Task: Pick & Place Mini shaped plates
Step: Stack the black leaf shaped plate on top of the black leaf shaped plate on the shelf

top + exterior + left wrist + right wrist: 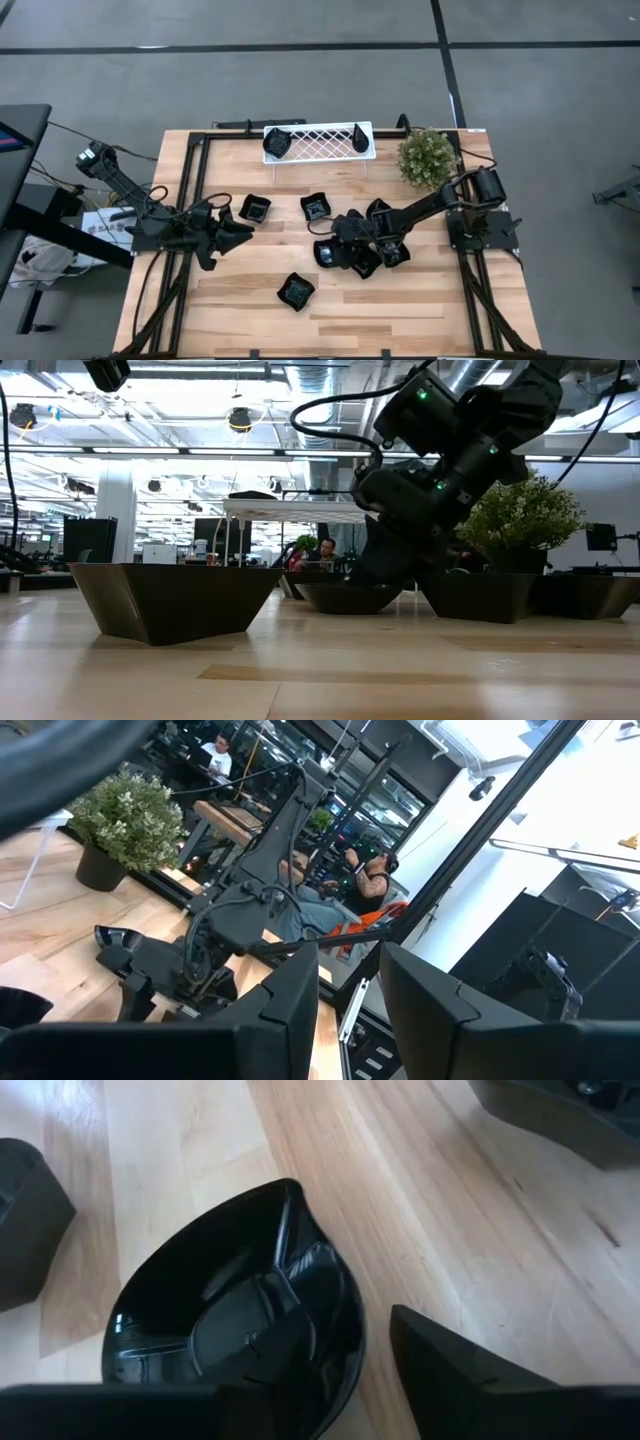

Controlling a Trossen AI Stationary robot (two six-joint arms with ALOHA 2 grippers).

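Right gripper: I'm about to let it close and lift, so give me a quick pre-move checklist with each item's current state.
1. Right gripper straddles the rim of the teardrop plate, one finger inside, one outside: ok.
2. Jaws not yet clamped on the rim: ok.
3. Neighbouring plates crowd the pick spot: not ok; they may get nudged.
4. White tray has free room between the two plates already in it: ok.
5. Left gripper waits on its own side, open and empty: ok.
6. Plant stands near the lift path: cannot tell about clearance.
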